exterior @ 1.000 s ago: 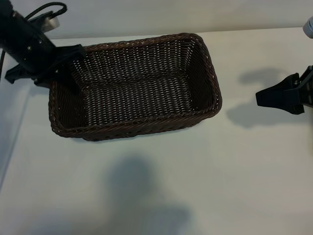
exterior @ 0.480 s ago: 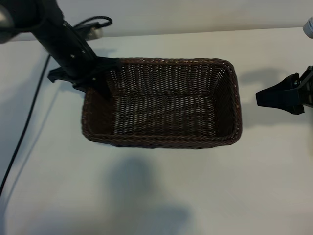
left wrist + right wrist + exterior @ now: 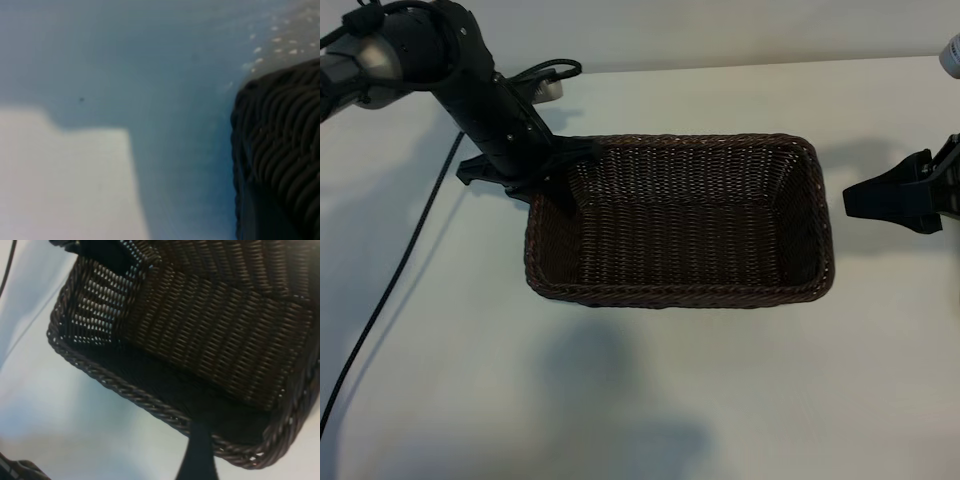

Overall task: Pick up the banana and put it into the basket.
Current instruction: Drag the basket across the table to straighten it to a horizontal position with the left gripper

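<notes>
From the outside camera, your left arm reaches steeply down from the upper left and its left gripper (image 3: 552, 172) is clamped on the basket's (image 3: 680, 296) left end wall near the far corner, one finger inside the rim and one outside, jaws narrowed onto the wicker. The basket sits flat on the white table (image 3: 740, 400) with its long side running left to right, and nothing shows inside it; you won't find the banana in any view. Your right gripper (image 3: 865, 200) hangs level at the right edge, apart from the basket, jaws standing wide with nothing between them. A black cable (image 3: 390, 300) trails down the table's left side. In your left wrist camera, only dark weave (image 3: 280, 150) fills one side against pale tabletop. Your right wrist camera looks into the basket (image 3: 150, 405): bare woven floor and walls, with the left gripper's (image 3: 115, 255) dark finger at the far corner.
</notes>
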Robot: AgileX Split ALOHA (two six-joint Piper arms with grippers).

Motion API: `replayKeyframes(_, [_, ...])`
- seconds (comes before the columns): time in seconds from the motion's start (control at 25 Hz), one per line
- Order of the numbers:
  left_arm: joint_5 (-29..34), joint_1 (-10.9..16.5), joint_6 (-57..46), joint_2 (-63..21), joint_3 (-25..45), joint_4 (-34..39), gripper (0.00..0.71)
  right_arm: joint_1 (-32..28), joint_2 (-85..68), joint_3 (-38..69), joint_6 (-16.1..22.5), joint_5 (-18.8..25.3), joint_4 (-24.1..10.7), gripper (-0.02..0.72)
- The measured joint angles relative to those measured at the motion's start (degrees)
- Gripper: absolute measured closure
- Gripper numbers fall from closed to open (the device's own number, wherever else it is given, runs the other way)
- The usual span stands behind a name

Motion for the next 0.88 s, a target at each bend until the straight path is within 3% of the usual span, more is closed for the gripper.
replayKeyframes(0.68, [-0.64, -1.76, -0.88, 0.63, -0.44, -0.31, 0.534, 0.00, 0.00, 0.00, 0.00, 0.40, 0.00, 0.109])
replayKeyframes(0.8, [-0.64, -1.76, -0.93, 0.79, -0.44, -0.93, 0.455, 0.00, 0.00, 0.00, 0.00, 0.54, 0.00, 0.109])
replayKeyframes(0.88, [-0.59, -1.82, -1.14, 1.16, -0.44, -1.16, 0.347, 0.00, 0.00, 0.00, 0.00, 0.70, 0.00, 0.109])
